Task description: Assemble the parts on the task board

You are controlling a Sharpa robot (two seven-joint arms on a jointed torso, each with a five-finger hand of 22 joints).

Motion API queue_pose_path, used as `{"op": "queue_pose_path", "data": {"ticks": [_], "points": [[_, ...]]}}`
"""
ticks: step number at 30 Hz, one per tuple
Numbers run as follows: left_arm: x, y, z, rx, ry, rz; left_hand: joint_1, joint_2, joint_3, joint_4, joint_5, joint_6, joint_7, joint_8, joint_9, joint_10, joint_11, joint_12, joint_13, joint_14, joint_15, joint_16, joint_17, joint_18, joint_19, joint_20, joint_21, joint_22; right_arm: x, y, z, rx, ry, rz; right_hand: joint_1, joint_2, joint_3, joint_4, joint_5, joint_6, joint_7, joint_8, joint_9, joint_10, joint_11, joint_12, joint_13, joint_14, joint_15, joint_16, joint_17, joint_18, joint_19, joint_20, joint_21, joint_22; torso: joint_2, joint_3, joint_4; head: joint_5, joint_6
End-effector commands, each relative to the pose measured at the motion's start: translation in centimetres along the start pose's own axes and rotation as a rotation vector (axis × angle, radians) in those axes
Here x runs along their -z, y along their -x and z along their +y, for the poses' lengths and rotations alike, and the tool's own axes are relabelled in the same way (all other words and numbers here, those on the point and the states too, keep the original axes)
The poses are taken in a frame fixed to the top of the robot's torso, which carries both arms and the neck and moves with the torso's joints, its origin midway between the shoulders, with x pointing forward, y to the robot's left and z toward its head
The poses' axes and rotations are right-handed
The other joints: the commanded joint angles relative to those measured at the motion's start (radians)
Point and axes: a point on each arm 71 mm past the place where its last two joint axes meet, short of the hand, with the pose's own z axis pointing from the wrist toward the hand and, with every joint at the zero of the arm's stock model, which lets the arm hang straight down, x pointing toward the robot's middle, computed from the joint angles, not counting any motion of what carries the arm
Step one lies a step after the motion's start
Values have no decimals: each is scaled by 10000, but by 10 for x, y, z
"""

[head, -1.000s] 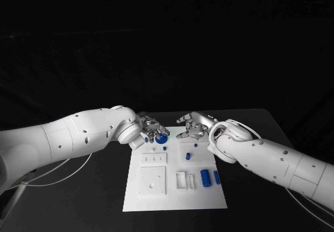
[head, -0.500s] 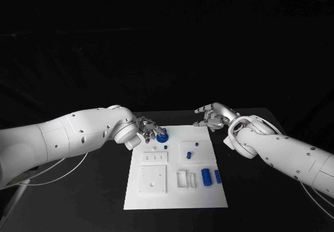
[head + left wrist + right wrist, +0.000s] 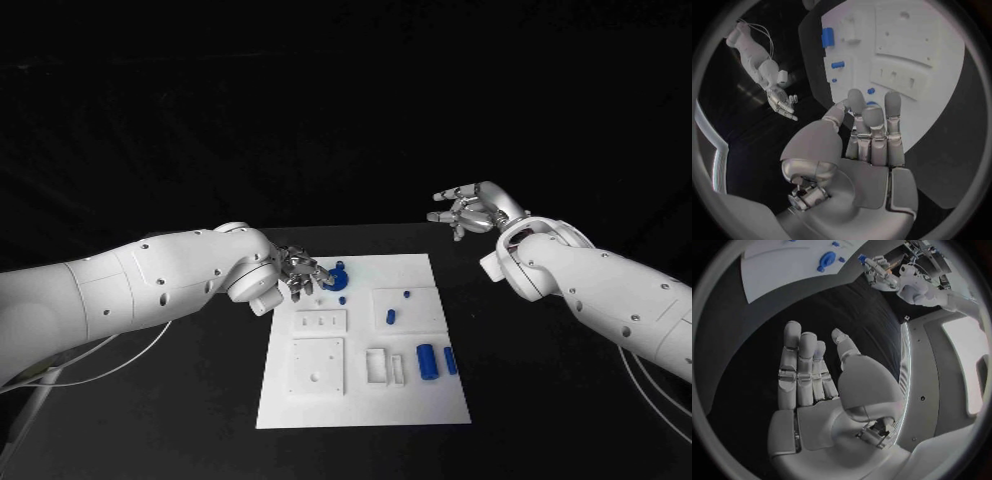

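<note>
The task board (image 3: 361, 340) is lying at the centre of the black bench (image 3: 173, 400), running from mid-frame toward the bottom. The left hand (image 3: 299, 273) is hovering at the board's upper left corner, its fingers holding a small blue part (image 3: 336, 281) above the board. The right hand (image 3: 464, 210) is hanging at the upper right of the frame, well apart from the board, fingers spread and holding nothing. Other blue parts (image 3: 428, 362) are lying on the board's lower right.
</note>
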Motion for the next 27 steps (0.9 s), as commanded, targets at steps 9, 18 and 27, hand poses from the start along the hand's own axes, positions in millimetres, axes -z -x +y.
{"op": "queue_pose_path", "data": {"ticks": [9,18,27], "points": [[-1,-5,9,-1640,72,-464,35,75,127,-98,180,2542,-1287,30,1252,403,-178,40,27,57,11,77,23,-121,2,-7,89,28,-3,13,-3,-1149,20,-852,-207,-54,-61,-51,391,-62,33,-34,7,7,5,57,-176,-46,-12,-2,-128,-93,60,2,-17,-298,3,2,-23,39,-205],[-7,-15,19,-1812,329,-455,-97,82,265,-174,209,2554,-1291,30,1295,402,-182,67,73,62,17,99,40,-120,-15,-3,129,44,-4,13,-2,-1275,39,-880,-180,5,-225,-55,425,-57,31,-33,8,-8,4,96,-271,-58,-11,16,-182,-98,60,3,11,-450,8,-2,-29,43,-308],[-11,-24,28,-1787,484,-416,-119,87,288,-191,210,2558,-1293,30,1312,402,-183,88,92,66,18,121,49,-121,-21,-1,147,53,-5,11,-2,-1311,47,-828,-187,24,-214,-70,419,-39,33,-32,8,-19,6,96,-297,-78,-8,-5,-208,-103,32,6,6,-483,7,-6,-15,22,-385]]}}
